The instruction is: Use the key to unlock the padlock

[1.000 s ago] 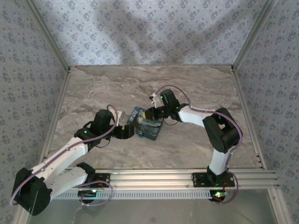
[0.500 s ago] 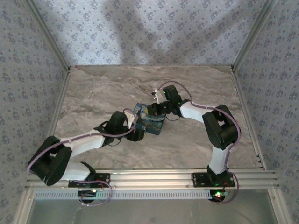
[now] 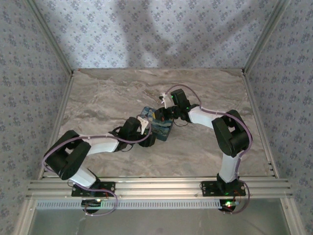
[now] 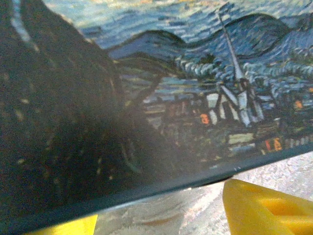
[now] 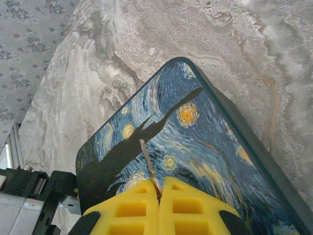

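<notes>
Key [image 5: 148,164], a thin metal sliver, pinched in clenched right gripper [image 5: 159,188] over painted top of box [image 5: 210,147]. Left gripper [image 3: 148,138] at box's near-left side, yellow fingers [image 4: 266,210] spread apart, grasping nothing, close against box edge. Padlock position: cannot tell.

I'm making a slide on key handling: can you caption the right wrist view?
Right claw, shut on a slim metal key, poised at the starry-night painted box on the marble table.
</notes>
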Robot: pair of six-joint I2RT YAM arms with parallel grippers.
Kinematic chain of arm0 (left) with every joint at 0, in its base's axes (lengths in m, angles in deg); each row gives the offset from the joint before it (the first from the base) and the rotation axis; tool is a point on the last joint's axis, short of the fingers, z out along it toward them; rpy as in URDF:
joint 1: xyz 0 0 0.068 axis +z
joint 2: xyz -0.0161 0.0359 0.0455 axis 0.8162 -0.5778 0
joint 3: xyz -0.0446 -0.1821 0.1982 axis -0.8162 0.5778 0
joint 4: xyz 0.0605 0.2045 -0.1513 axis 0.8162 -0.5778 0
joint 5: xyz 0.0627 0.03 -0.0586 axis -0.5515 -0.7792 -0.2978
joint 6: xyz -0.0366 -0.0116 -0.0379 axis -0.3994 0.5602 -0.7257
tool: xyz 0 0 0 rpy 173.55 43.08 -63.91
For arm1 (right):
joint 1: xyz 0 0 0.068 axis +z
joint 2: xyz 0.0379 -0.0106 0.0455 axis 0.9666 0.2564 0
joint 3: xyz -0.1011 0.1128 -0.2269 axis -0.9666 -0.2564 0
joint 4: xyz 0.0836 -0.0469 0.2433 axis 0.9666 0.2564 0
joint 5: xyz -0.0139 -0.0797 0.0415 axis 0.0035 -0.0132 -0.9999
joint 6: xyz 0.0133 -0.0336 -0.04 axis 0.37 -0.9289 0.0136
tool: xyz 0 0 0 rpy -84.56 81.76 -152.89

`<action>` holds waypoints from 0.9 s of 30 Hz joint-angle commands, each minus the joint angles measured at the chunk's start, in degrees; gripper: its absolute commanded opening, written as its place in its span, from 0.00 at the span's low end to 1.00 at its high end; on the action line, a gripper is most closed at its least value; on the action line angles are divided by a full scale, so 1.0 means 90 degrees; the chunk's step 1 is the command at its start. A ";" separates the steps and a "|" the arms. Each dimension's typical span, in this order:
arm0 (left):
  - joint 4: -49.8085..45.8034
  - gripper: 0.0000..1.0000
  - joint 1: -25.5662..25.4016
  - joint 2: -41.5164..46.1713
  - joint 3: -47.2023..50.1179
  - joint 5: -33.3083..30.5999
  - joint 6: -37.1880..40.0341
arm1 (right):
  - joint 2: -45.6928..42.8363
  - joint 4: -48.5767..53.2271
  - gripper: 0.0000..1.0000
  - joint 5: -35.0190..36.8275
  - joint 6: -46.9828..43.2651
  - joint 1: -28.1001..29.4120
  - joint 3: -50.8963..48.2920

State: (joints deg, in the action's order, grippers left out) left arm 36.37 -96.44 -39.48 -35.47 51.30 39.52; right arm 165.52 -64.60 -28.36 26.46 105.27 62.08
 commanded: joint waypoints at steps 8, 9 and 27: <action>0.0451 0.55 -0.0197 -0.0502 -0.0453 -0.0220 0.0202 | 0.0415 0.0982 0.00 0.0627 -0.0120 0.0048 -0.0101; 0.0441 0.53 -0.0199 -0.0519 -0.0479 -0.0248 0.0191 | 0.0419 0.0987 0.00 0.0623 -0.0115 0.0046 -0.0104; 0.0138 0.44 -0.0352 -0.0772 -0.0844 -0.1210 -0.0078 | 0.0391 0.1053 0.00 0.0740 -0.0048 0.0196 -0.0098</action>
State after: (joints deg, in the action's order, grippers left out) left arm 34.40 -99.02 -45.10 -40.41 43.94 39.15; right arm 165.56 -64.41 -23.97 26.46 105.71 62.92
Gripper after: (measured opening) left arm 0.441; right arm 0.066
